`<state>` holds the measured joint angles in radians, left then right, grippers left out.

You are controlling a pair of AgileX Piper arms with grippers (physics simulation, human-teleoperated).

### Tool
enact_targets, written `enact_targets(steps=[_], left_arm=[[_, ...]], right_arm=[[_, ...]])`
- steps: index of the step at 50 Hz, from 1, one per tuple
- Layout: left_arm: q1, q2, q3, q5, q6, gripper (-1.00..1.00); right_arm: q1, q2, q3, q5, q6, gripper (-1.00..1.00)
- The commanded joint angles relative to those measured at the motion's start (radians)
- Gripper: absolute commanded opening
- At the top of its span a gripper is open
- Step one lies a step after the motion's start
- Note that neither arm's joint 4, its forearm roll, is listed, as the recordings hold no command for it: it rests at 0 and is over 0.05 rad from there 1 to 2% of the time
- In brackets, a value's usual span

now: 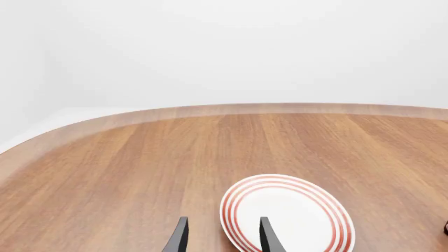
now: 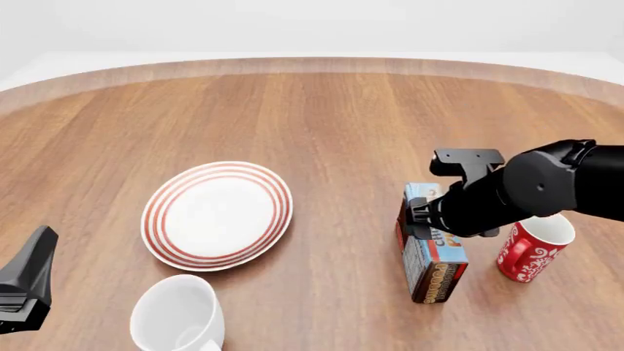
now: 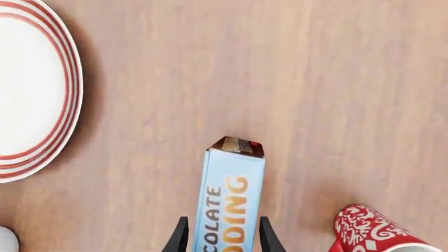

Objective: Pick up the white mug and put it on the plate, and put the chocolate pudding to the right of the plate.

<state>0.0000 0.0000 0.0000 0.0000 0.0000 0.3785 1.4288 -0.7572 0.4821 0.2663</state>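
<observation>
The plate (image 2: 216, 214) lies left of centre on the table, its red rings also showing in the left wrist view (image 1: 287, 215). The white mug (image 2: 178, 316) stands upright just in front of it, untouched. My left gripper (image 1: 222, 242) is open and empty, low at the near left (image 2: 28, 281), short of the plate's rim. The chocolate pudding (image 2: 432, 248) lies on the table right of the plate. My right gripper (image 3: 222, 239) hangs open over the chocolate pudding (image 3: 234, 202), one finger on each long side. A small gap shows on one side.
A red mug with white patterns (image 2: 531, 248) stands right next to the pudding box, close to the right arm (image 2: 527, 190). The wooden table's curved far edge (image 2: 312, 64) runs along the back.
</observation>
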Motion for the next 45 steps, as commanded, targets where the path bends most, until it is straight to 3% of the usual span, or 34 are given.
enact_targets(steps=[1,28,29,40,45], left_arm=[[0.000,0.000,0.000,0.000,0.000,1.00],[0.000,0.000,0.000,0.000,0.000,1.00],[0.000,0.000,0.000,0.000,0.000,1.00],[0.000,0.000,0.000,0.000,0.000,1.00],[0.000,0.000,0.000,0.000,0.000,1.00]], right_arm=[[0.006,0.016,0.020,-0.019,0.014,1.00],[0.020,0.070,0.045,-0.055,0.021,1.00],[0.018,0.067,0.046,-0.055,0.022,-1.00],[-0.003,0.013,0.049,-0.036,0.007,-1.00],[0.000,-0.016,0.042,-0.024,0.031,-1.00]])
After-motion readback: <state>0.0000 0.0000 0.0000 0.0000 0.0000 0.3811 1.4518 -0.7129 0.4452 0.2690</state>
